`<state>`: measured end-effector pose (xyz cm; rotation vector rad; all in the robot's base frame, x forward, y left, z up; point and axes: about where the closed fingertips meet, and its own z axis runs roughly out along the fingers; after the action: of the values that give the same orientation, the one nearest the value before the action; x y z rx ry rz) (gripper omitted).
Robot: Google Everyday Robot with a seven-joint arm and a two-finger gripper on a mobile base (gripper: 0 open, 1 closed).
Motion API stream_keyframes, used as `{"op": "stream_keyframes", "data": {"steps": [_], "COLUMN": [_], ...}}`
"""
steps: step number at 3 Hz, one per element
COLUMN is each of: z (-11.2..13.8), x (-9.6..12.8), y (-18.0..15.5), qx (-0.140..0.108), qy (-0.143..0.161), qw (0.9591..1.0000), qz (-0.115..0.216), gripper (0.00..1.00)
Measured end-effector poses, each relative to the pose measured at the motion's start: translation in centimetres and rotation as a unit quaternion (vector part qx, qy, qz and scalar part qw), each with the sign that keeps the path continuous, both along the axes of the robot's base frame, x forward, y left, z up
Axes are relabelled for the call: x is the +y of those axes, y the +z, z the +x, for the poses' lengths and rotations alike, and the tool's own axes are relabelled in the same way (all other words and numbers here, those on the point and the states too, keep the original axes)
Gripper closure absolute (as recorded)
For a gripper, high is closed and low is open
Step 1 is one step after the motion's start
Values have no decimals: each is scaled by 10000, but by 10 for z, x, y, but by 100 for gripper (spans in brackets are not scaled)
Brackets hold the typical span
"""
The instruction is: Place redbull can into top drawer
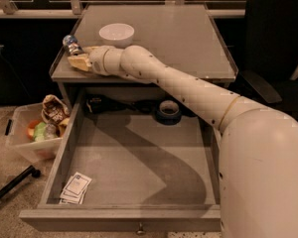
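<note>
Here the slim silver-and-blue redbull can (71, 44) leans beside the tool (78, 59), whose grip I cannot tell
</note>
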<state>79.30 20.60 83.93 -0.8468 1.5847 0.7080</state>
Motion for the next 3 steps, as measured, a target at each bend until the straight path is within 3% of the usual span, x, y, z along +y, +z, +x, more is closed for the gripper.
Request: {"op": "stream_keyframes", "data": {"steps": [1,2,3], "z": [0,0,0], "x": [0,0,-2], "y": [1,3,4], "qx": [51,56,48], "qy": [-72,-142,-212], "qw": [10000,9999,9997], "qz": [29,43,57], "gripper": [39,42,65]}}
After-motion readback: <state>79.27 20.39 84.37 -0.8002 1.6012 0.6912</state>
